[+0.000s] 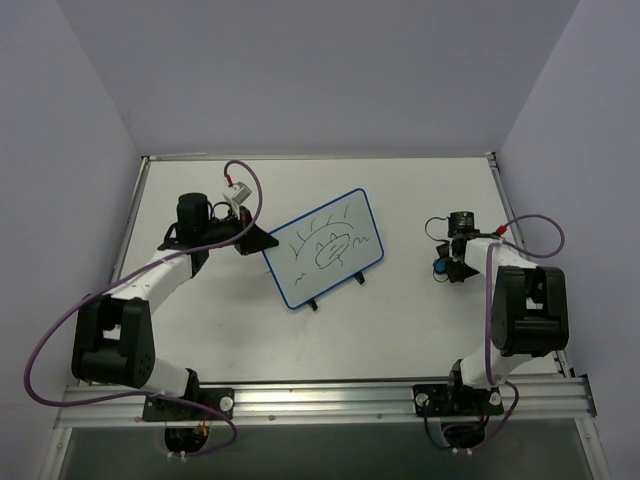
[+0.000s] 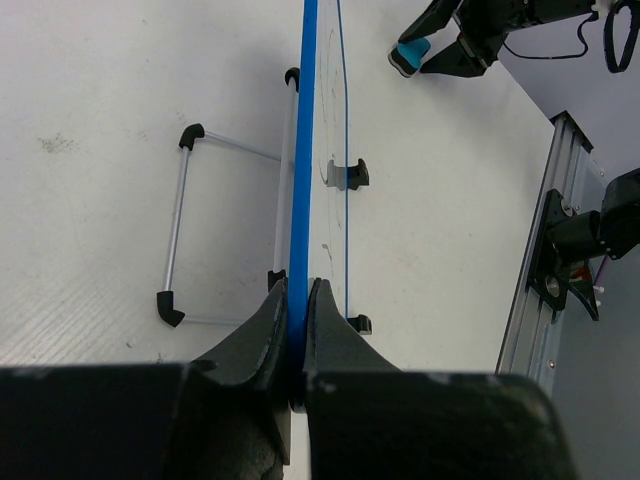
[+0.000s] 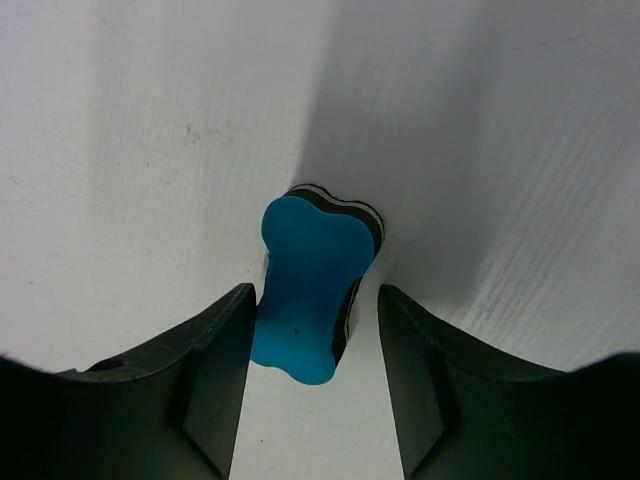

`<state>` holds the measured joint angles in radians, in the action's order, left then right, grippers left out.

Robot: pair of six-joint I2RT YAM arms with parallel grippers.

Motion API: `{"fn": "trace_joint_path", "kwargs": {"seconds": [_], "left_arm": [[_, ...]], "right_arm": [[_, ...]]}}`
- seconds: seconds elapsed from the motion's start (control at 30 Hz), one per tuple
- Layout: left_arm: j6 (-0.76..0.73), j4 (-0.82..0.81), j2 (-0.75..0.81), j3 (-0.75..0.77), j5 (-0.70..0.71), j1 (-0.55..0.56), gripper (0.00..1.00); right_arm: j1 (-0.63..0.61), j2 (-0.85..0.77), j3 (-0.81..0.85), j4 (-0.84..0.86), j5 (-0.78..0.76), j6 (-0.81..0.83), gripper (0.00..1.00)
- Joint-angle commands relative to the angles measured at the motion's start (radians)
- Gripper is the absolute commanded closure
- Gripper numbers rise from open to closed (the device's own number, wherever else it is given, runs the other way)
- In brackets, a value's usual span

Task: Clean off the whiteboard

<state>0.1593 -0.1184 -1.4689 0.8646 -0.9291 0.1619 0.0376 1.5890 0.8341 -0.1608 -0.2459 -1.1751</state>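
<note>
Across the white table, which fills the floor of a pale, plain-walled booth, a faint ribbed texture and a few grey scuffs show in the wrist views. An aluminium rail runs along the near edge, where both arm bases are bolted, and purple cables loop off each arm.

At the centre sits the whiteboard, turned at an angle, with black doodles on its face. The left gripper has its fingers pinched tight on the board's blue frame at the left corner. Well apart on the right, the right gripper stands partly open around a small blue eraser. One finger touches the eraser, and a strip of table shows between it and the other.

From the left wrist the board appears only edge-on, so its drawing is unreadable there. A wire stand with black corners shows beside it, and how it joins the board is hard to make out. Both arms' bases are visible near the bottom of the overhead view.
</note>
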Motion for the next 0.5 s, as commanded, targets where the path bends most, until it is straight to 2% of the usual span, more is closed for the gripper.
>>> {"fn": "trace_joint_path", "kwargs": {"seconds": [0.0, 0.3, 0.4, 0.47], "left_arm": [[-0.225, -0.007, -0.011, 0.004, 0.219, -0.007, 0.98], [-0.227, -0.004, -0.011, 0.005, 0.219, -0.007, 0.98], [-0.228, -0.003, -0.011, 0.005, 0.217, -0.007, 0.98], [-0.23, -0.001, -0.011, 0.005, 0.22, -0.007, 0.98]], "right_arm": [[-0.005, 0.009, -0.004, -0.006, -0.021, -0.027, 0.53], [-0.004, 0.003, -0.006, -0.006, -0.041, -0.023, 0.6], [-0.002, 0.006, -0.003, -0.006, -0.043, -0.02, 0.66], [-0.002, 0.012, -0.001, -0.005, -0.041, -0.017, 0.75]]}}
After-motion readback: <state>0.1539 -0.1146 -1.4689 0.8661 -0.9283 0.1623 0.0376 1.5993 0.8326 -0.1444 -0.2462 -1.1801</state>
